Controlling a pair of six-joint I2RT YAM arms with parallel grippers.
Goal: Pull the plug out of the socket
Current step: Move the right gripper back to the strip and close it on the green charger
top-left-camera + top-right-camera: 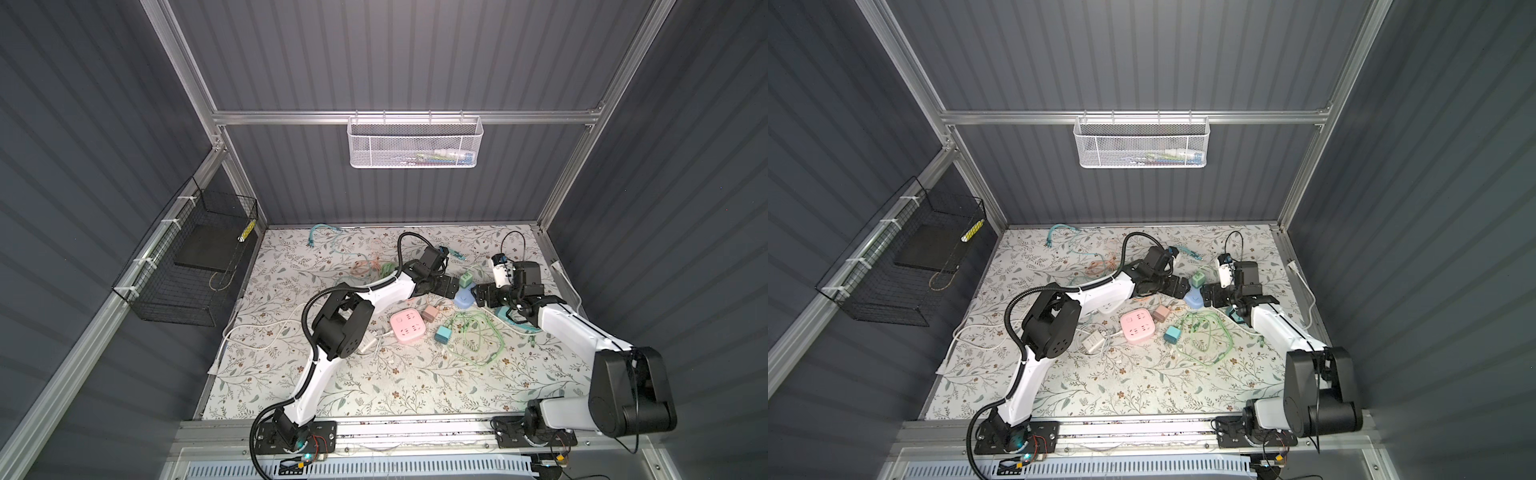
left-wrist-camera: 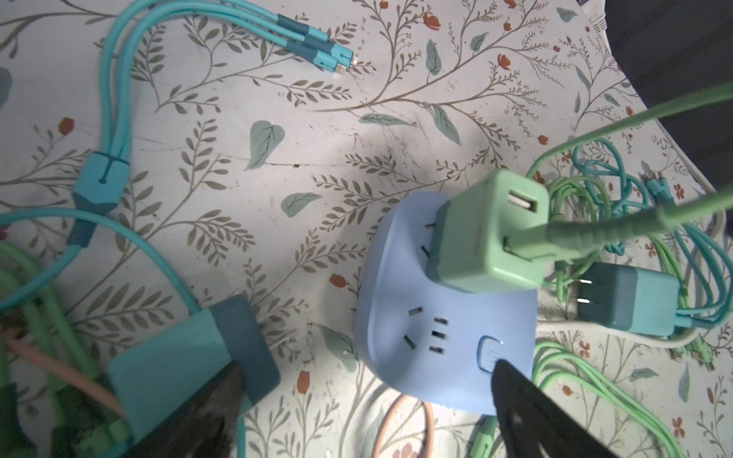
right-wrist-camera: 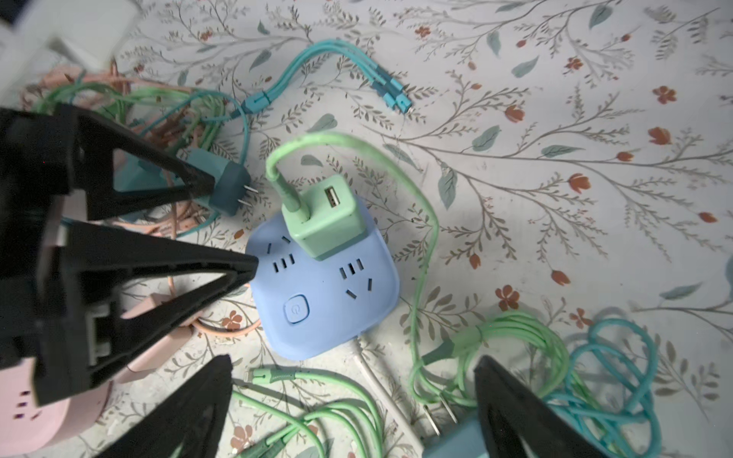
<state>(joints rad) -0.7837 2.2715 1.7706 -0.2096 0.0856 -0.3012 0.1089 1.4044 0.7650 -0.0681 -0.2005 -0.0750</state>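
A pale blue socket cube [image 1: 464, 300] [image 3: 325, 305] lies mid-table with a green plug [image 1: 466, 279] [image 2: 488, 242] [image 3: 325, 218] seated in its top, a green cable running out of the plug. My left gripper [image 1: 449, 286] [image 2: 367, 376] [image 3: 234, 226] is open just left of the cube. One of its fingertips [image 3: 242, 265] is at the cube's edge beside the power button, the other over a teal plug [image 2: 186, 365]. My right gripper [image 1: 480, 294] [image 3: 353, 380] is open on the cube's other side, above green cables, holding nothing.
A pink socket cube [image 1: 407, 326], a pink plug [image 1: 430, 312] and a teal plug [image 1: 443, 334] lie nearer the front. Green cables [image 1: 478, 338] tangle at the right, with teal and orange cables behind. A black wire basket [image 1: 191, 266] hangs on the left wall.
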